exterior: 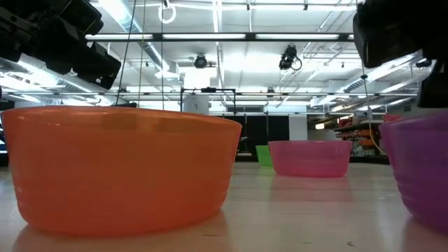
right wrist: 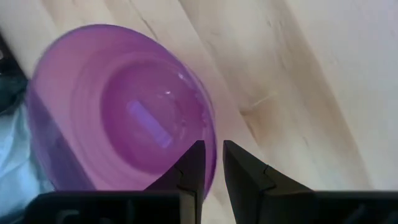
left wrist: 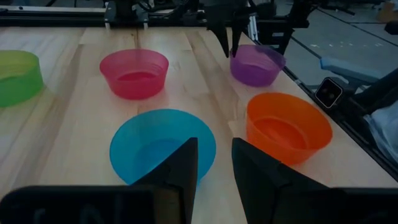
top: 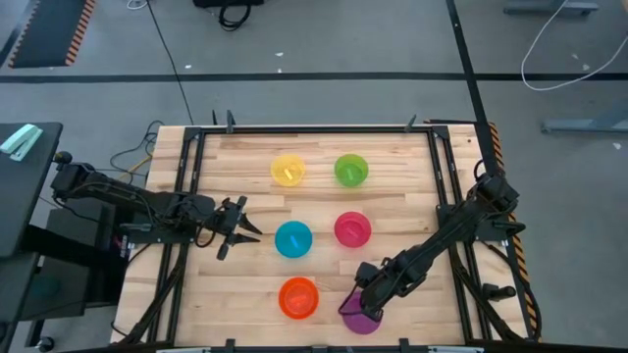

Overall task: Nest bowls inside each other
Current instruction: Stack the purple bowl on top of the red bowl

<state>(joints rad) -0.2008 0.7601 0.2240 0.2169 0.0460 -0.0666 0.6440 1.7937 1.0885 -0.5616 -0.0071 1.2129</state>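
At table's near edge, R pincer [top: 365,307] open at purple bowl [top: 359,319] rim; L pincer [top: 242,227] apart.

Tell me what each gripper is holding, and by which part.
The right gripper holds nothing yet, its fingers open at the round purple plastic bowl's rim. The left gripper, open, holds nothing.

Far row: round yellow plastic bowl [top: 287,170], green bowl [top: 350,170], upright.
Middle row: blue bowl [top: 292,239], pink-magenta bowl [top: 352,229].
Near row: orange bowl [top: 298,297]; purple bowl [top: 360,316] at worktop edge.
Nesting: none, all apart.
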